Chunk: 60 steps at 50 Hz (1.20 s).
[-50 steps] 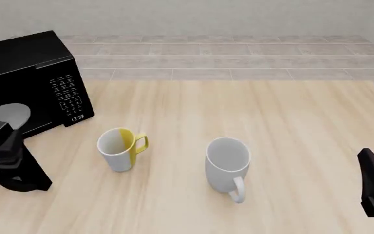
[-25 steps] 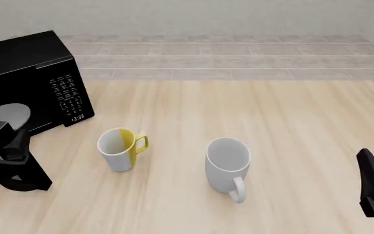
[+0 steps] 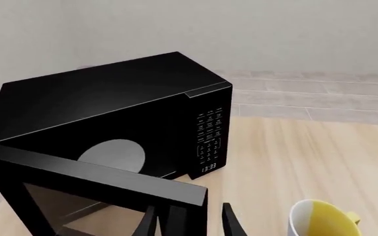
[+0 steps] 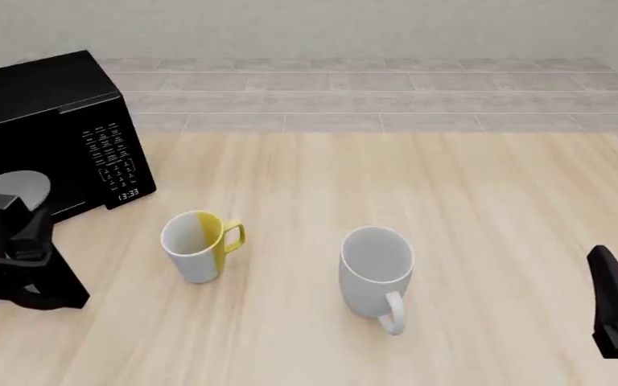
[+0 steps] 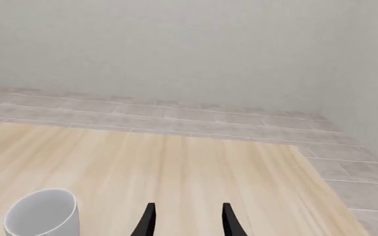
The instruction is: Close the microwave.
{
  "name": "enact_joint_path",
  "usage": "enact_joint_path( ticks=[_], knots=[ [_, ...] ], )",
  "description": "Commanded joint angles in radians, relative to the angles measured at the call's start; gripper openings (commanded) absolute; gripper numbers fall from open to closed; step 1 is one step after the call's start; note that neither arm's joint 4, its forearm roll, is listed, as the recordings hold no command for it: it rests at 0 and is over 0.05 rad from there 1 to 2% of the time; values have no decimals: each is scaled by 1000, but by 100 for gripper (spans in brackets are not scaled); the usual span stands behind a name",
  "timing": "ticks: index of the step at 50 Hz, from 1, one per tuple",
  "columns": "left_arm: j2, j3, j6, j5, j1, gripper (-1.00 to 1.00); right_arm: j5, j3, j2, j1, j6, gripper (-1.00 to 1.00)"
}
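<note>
The microwave [image 4: 46, 121] is a glossy black box at the table's far left, with a white keypad [image 4: 113, 157] and a small display. Its dark door [image 4: 41, 289] stands swung open toward me, and the grey round plate [image 4: 14, 189] shows inside. My left gripper [image 4: 19, 233] is open at the door's free edge. In the left wrist view the door [image 3: 97, 196] edge stands between the fingers [image 3: 232, 223] of that gripper [image 3: 190, 226], in front of the microwave [image 3: 110, 98]. My right gripper [image 4: 615, 289] is open and empty at the near right; it also shows in the right wrist view [image 5: 187, 221].
A white mug with a yellow side and handle [image 4: 196, 245] stands just right of the open door, also in the left wrist view [image 3: 320, 221]. A plain white mug [image 4: 376, 273] stands near the table's middle, also in the right wrist view [image 5: 41, 219]. A tiled floor lies beyond the table.
My left gripper and the door edge have shifted slightly right and toward the microwave. The right arm has barely moved.
</note>
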Motion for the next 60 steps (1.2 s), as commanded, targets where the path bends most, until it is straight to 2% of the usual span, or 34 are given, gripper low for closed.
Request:
enact_joint_path(
  ticks=[1,4,12,27,37,51,60],
  knots=[
    [76,-50,-22,26,-44,100,-8,0,10,5,4,100],
    [98,-55,-11,8,-37,100,-9,-1,14,9,12,100],
    [56,-80,-22,70,-32,100,-16,-1,20,8,14,100],
    [110,-87,-25,33,-28,100,-33,2,40,14,21,100],
    [95,-112,-24,66,-24,100,-58,2,65,19,22,100],
    [88,-137,-12,96,-33,100,-59,2,61,18,30,100],
    [71,-153,-16,121,-38,100,-28,2,30,23,32,100]
  ],
)
